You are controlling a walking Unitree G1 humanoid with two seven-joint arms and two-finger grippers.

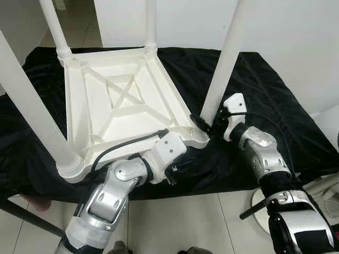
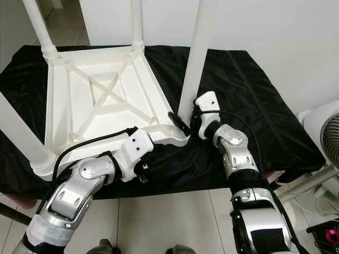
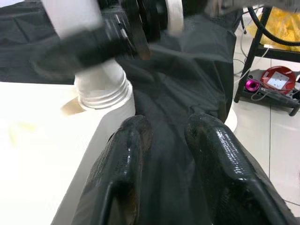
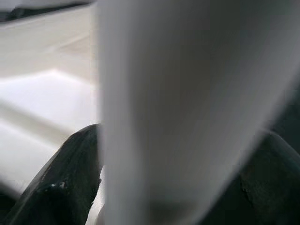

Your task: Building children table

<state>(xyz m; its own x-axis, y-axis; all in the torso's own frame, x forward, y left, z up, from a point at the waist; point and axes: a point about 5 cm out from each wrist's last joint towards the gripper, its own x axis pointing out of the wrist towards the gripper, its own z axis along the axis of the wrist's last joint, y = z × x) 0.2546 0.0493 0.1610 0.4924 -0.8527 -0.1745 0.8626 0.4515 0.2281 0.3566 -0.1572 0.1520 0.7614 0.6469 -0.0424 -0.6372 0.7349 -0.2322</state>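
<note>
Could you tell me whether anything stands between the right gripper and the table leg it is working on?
Nothing visible does. The right gripper already has its fingers either side of the near-right table leg, just above its socket in the upturned white tabletop.

Children's table (image 1: 124,100): white plastic, lying upside down on a black cloth, its underside facing up with raised ribs forming a cross inside a rectangular frame. Four round white legs stand upright in threaded corner sockets: near-left leg (image 1: 32,111), far-left leg (image 1: 54,26), far-right leg (image 1: 150,24) and near-right leg (image 1: 226,58). All four legs run out of view at the top.
</note>
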